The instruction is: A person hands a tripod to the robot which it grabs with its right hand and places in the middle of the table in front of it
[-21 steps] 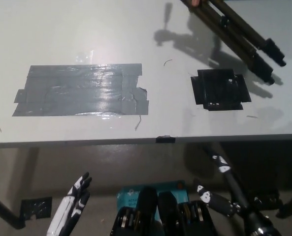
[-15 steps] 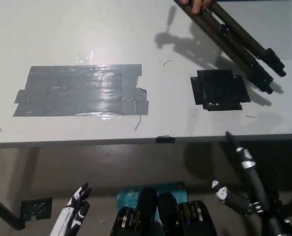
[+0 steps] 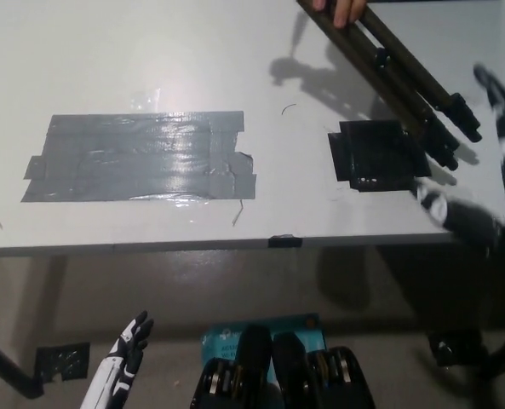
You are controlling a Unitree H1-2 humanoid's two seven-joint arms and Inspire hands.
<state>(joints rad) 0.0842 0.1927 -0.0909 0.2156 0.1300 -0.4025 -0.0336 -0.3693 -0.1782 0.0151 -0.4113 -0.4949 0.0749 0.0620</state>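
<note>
A folded dark tripod (image 3: 397, 77) slants over the table's far right, legs pointing down-right. A person's hand (image 3: 341, 10) holds its upper end at the top edge. My black right hand (image 3: 490, 170) is raised at the right edge, blurred by motion, open and just right of the tripod's leg tips without touching them. My white left hand (image 3: 120, 371) hangs open below the table's front edge at the lower left.
The white table (image 3: 150, 51) carries a wide patch of grey tape (image 3: 141, 158) left of centre and a square black tape patch (image 3: 375, 155) at the right, under the tripod's tips. A blue item (image 3: 226, 341) lies on the floor below.
My right hand has risen from below the table's front edge up to the right edge beside the tripod's tips. The tripod has come slightly lower and leftward. My left hand has barely moved.
</note>
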